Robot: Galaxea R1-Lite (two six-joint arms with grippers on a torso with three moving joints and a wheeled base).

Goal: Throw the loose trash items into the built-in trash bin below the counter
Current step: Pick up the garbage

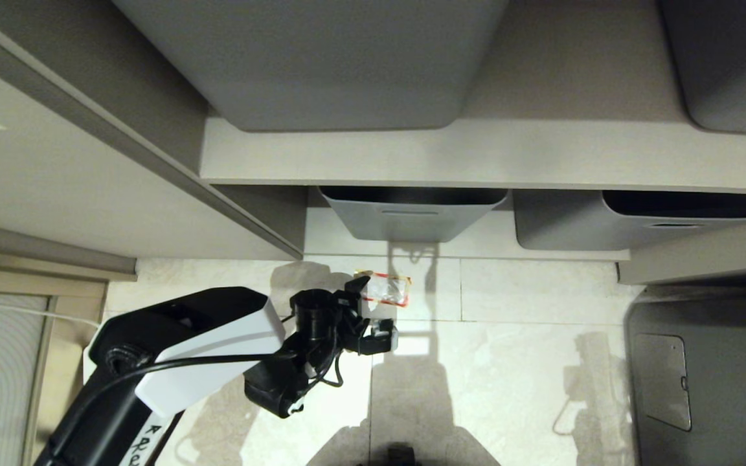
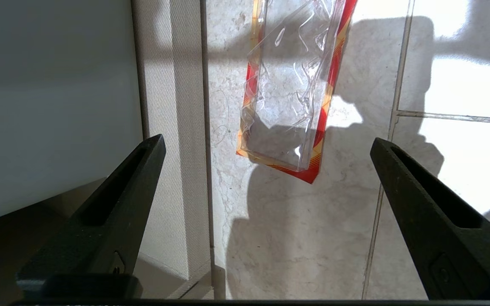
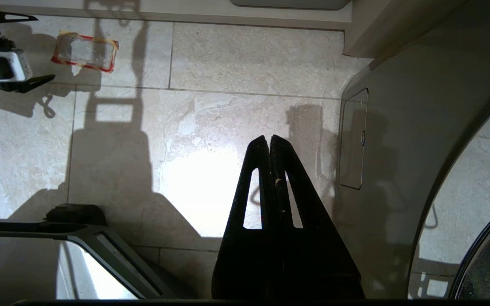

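A clear wrapper with red and yellow edges (image 1: 386, 289) lies flat on the pale tiled floor, just in front of the lowest shelf. My left gripper (image 1: 373, 310) hovers over its near end, open wide, with nothing between the fingers. In the left wrist view the wrapper (image 2: 292, 89) reaches forward from between the two black fingertips of the left gripper (image 2: 266, 140). The right wrist view shows the same wrapper (image 3: 85, 50) far off, and my right gripper (image 3: 269, 138) shut and empty above bare floor. The built-in trash bin and the counter are out of view.
Grey tubs (image 1: 412, 213) (image 1: 645, 220) sit on the low beige shelf behind the wrapper, with larger ones (image 1: 321, 58) above. A beige cabinet panel (image 2: 53, 97) stands close beside one left finger. A grey rounded body with a hatch panel (image 1: 661, 378) is at the right.
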